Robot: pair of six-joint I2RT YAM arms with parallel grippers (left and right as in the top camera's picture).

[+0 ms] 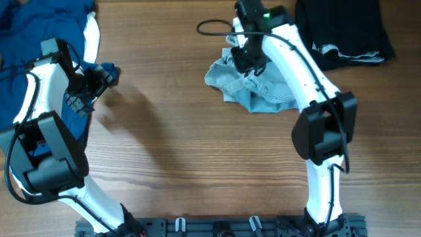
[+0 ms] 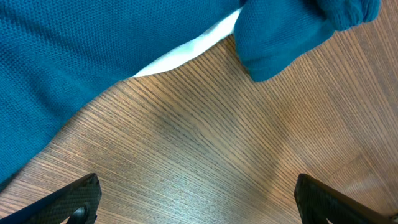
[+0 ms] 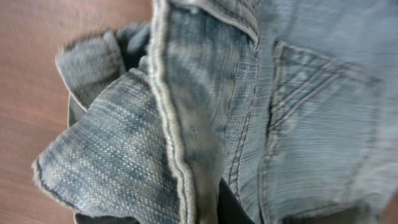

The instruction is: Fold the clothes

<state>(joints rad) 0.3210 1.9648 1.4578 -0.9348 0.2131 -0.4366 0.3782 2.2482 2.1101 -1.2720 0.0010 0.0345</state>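
while the pale blue denim shorts [image 1: 260, 92] lie crumpled in a heap on the far right part of the wooden table [image 1: 197, 151], just beside a black garment [image 1: 345, 29], the right gripper [image 1: 248, 60] is holding their upper edge well above the table. its wrist view is filled closely with bunched waistband and a stitched back pocket [image 3: 317, 124], the jaws clamped on the cloth. the left gripper [image 1: 99, 79] hangs over the left side, well apart from the shorts, its fingers [image 2: 74, 199] spread wide with only bare wood between them, near the edge of a teal-blue garment [image 1: 39, 20] at the far left corner.
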